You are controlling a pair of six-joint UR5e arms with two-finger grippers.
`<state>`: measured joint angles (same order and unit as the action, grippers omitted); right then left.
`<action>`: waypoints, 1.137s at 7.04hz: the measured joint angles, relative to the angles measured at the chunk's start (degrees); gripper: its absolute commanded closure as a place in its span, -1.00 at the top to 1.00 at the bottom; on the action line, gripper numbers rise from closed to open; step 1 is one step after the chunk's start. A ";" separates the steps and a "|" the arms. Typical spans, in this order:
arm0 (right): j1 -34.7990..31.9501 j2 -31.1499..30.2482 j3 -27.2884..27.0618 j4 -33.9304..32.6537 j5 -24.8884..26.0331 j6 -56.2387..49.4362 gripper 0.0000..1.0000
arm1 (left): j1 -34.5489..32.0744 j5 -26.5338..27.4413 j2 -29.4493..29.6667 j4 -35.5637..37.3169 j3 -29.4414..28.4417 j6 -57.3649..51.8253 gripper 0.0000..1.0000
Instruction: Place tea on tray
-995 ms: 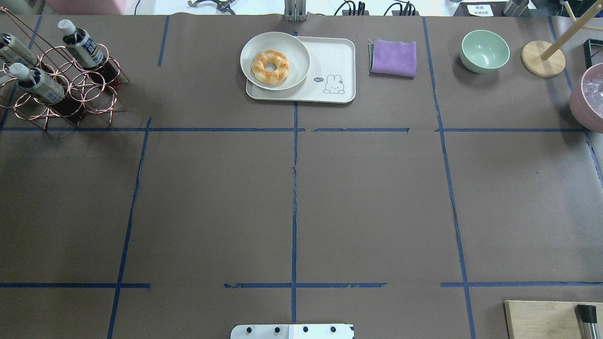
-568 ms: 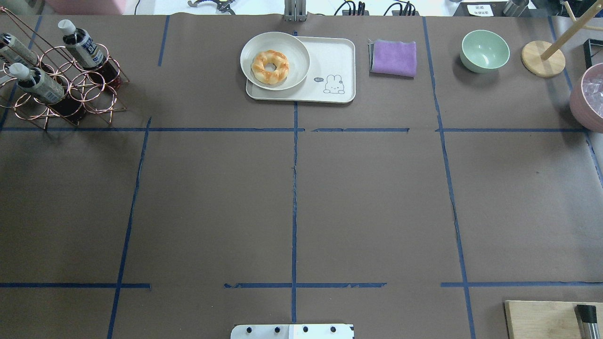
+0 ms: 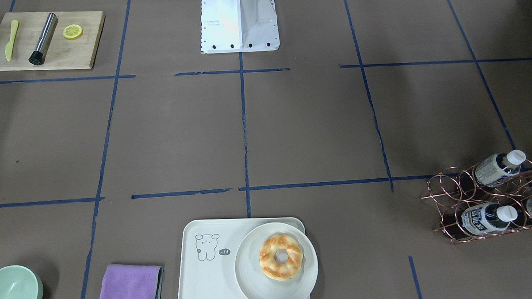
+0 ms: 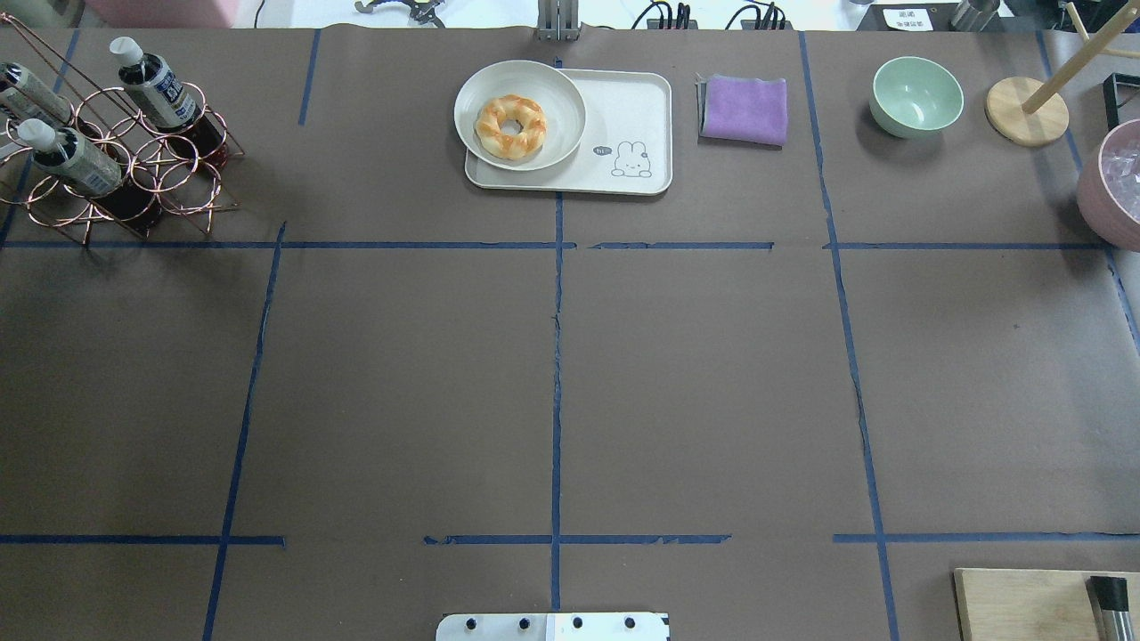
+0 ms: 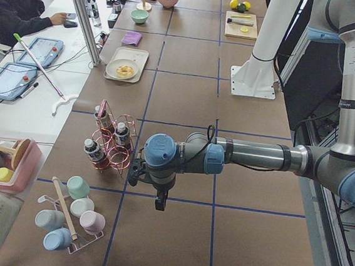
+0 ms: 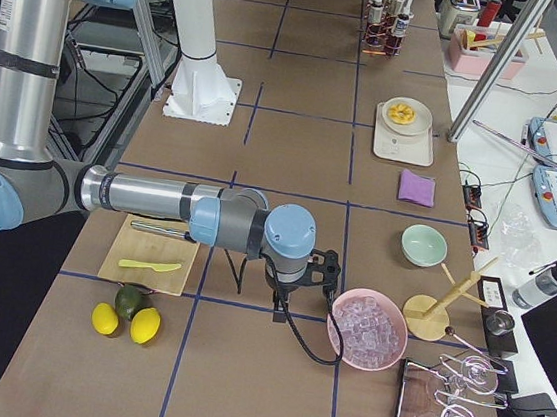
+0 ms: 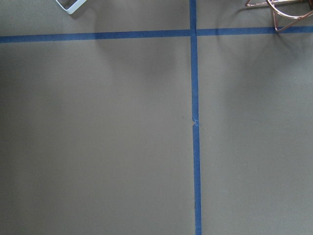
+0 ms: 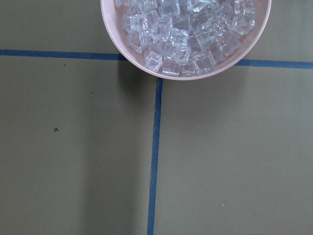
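Three tea bottles stand tilted in a copper wire rack (image 4: 169,182) at the table's far left: one (image 4: 158,87), a second (image 4: 67,151) and a third (image 4: 22,89). They also show in the front view (image 3: 487,217) and the left view (image 5: 122,134). The cream tray (image 4: 628,107) with its printed animal lies at the far middle, also in the front view (image 3: 208,275). My left gripper (image 5: 135,171) shows only in the left view, beside the rack. My right gripper (image 6: 281,290) shows only in the right view. I cannot tell whether either is open or shut.
A round plate (image 4: 481,80) with a donut (image 4: 511,125) covers the tray's left half. A purple cloth (image 4: 745,109), a green bowl (image 4: 916,95), a wooden stand (image 4: 1026,110) and a pink bowl of ice (image 8: 122,44) lie to the right. A cutting board (image 3: 79,54) sits near my base.
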<state>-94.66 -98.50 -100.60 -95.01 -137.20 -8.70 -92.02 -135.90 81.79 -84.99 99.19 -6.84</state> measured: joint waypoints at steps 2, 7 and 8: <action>0.00 0.11 -0.17 0.00 0.00 0.00 1.00 | 0.01 -0.11 0.65 0.00 2.15 0.14 1.00; 0.00 0.22 -0.99 0.08 0.02 -0.04 1.00 | 2.68 0.10 2.38 -12.19 11.45 13.44 1.00; 0.00 0.44 -1.55 0.11 0.14 -0.04 1.00 | 4.36 0.29 2.30 -18.17 11.59 20.13 1.00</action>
<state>-94.66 -98.06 -102.14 -94.90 -137.06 -8.74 -87.66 -135.61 84.09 -103.16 110.78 13.29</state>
